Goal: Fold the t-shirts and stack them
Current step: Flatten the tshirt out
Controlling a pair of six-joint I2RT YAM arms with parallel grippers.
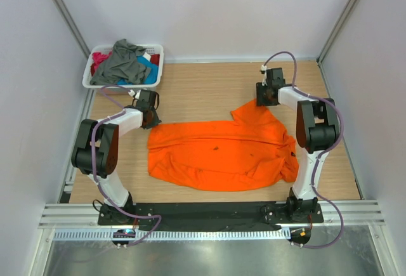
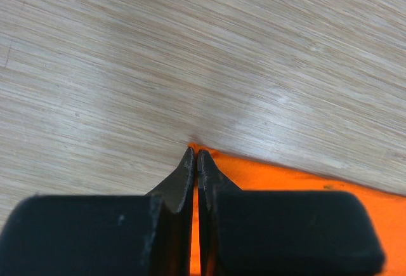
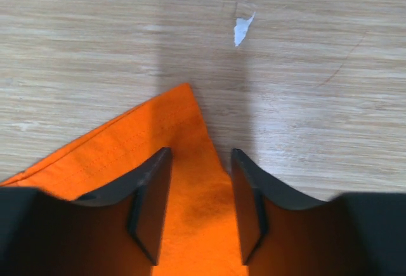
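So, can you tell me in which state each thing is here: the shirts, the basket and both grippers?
orange t-shirt: lies spread on the table, wrinkled, right end bunched.
left gripper: shut on a corner of the orange t-shirt.
right gripper: open, jaws on either side of another corner.
laundry basket: upright, holds unfolded shirts.
grey t-shirt: crumpled, on top.
teal t-shirt: crumpled, partly covered.
red t-shirt: crumpled, partly covered.

In my overhead view the orange t-shirt (image 1: 222, 155) lay spread across the middle of the frame, wrinkled, one pointed corner reaching toward the upper right (its hem stitching showed there). A dark grey t-shirt (image 1: 124, 63), teal-blue t-shirt (image 1: 149, 70) and red-pink t-shirt (image 1: 97, 61) sat heaped together upper left.
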